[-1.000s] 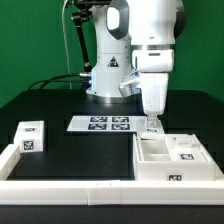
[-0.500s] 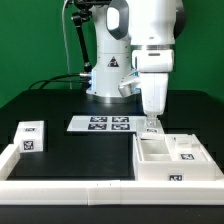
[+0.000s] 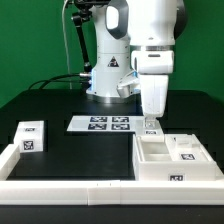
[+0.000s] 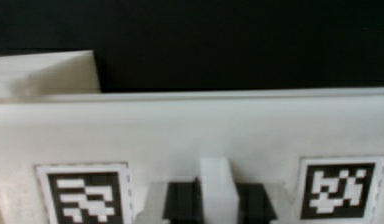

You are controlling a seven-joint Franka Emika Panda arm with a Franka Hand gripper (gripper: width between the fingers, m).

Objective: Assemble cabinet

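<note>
The cabinet [image 3: 155, 172] sits on the black table [image 3: 90, 152] at the exterior view's right. It lies near the low white border wall [image 3: 70, 187], with its open side up and its inner partitions showing. A tagged white piece [image 3: 186, 155] lies inside it toward the exterior view's right.

The gripper [image 3: 150, 127] hangs straight down at the cabinet's far wall. In the wrist view its 2 dark fingers [image 4: 178, 205] flank a thin white rib [image 4: 215, 180], with 2 tags on the white face either side. No gap shows between pads and rib. The picture is blurred, though, so I cannot tell whether the jaws are clamped on it or only straddling it.

The cabinet looks rigid and hard-walled, and probably light for its bulk, since it is a hollow shell. Its smooth white faces are likely slippery under the pads. A thin upright wall or rib is the sensible hold, because the box is far too wide for the jaws to span. A grip taken at 1 edge lets the box swing or twist, so dragging or pivoting it on the table seems safer than lifting it.

1 loose drawer block [image 3: 30, 137] waits well apart at the exterior view's left, and the marker board [image 3: 102, 124] lies between.
</note>
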